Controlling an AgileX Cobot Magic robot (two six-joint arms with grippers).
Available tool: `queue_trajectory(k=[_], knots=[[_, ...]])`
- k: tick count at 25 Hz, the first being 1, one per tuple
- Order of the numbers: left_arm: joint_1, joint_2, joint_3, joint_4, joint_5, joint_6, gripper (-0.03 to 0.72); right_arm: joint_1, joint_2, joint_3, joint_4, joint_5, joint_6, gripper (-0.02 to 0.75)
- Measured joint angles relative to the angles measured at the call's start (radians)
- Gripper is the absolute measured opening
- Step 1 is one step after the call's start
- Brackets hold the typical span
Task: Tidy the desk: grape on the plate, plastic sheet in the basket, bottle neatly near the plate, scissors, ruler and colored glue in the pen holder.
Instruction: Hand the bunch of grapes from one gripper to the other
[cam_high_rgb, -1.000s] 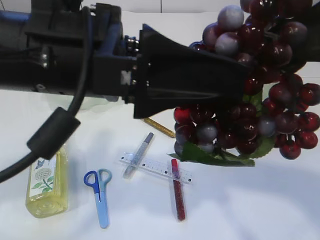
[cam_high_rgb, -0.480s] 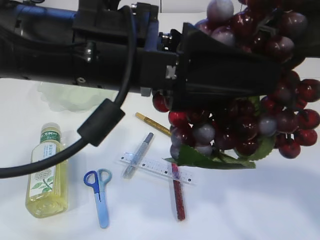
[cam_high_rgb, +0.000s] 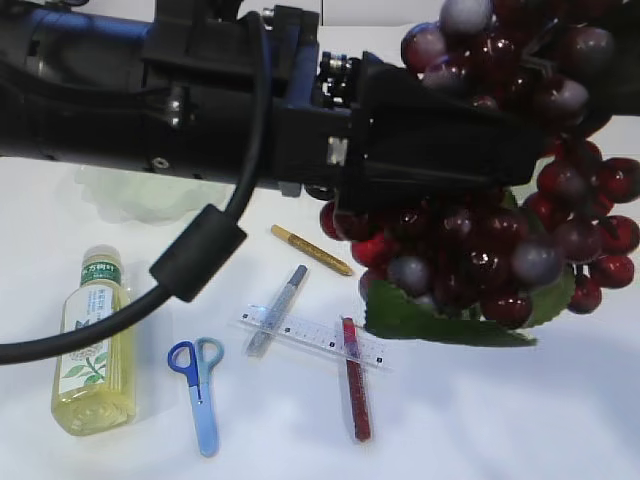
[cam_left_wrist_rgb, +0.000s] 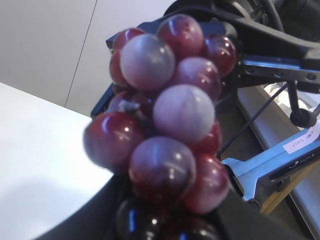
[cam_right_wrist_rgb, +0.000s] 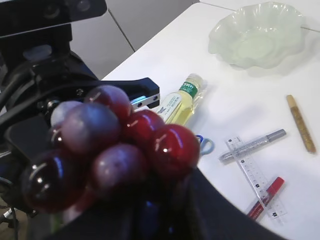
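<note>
A: Looking at the exterior view first, the grape (cam_high_rgb: 480, 240) hangs in the air at 2 o'clock, well above the surface (cam_high_rgb: 500, 430). The left hand (cam_high_rgb: 500, 150) reaches in from 9 o'clock and is pressed into the bunch.

B: Does it have a grip?

A: I cannot tell, because the berries hide its jaws. The plate (cam_high_rgb: 130, 195) sits at 9 o'clock behind the arm. The bottle (cam_high_rgb: 92, 345), scissors (cam_high_rgb: 198, 385) and ruler (cam_high_rgb: 310, 337) lie at 7 to 6 o'clock.

B: And the left wrist view?

A: Berries fill the centre right up against the camera, and the jaws show as a dark blur at the bottom edge.

B: The right wrist view?

A: The bunch sits on the right hand (cam_right_wrist_rgb: 165, 210) at 8 o'clock, and this hand seems to be holding it, narrow. The plate is at 1 o'clock.

B: So this looks like a handover. I'd want the left hand clamped on the stem or core, not on loose berries. The right hand should let go only once that grip is firm, and the carry should pass high over the bottle.
</note>
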Motion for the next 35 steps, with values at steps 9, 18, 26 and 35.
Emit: queue_trajectory(k=[9, 18, 26, 35], knots=[[0.000, 0.000, 0.000, 0.002, -0.010, 0.132, 0.228, 0.000, 0.000, -0.001, -0.045, -0.015, 0.000, 0.396], [0.000, 0.006, -0.050, 0.019, -0.051, 0.170, 0.220, -0.002, 0.000, -0.008, -0.248, 0.024, 0.000, 0.566], [0.004, 0.008, -0.060, -0.022, -0.189, 0.174, 0.213, 0.000, 0.000, -0.008, -0.269, 0.093, 0.000, 0.577], [0.093, 0.006, -0.060, -0.022, -0.211, 0.175, 0.212, 0.000, 0.000, -0.008, -0.270, 0.094, 0.000, 0.577]])
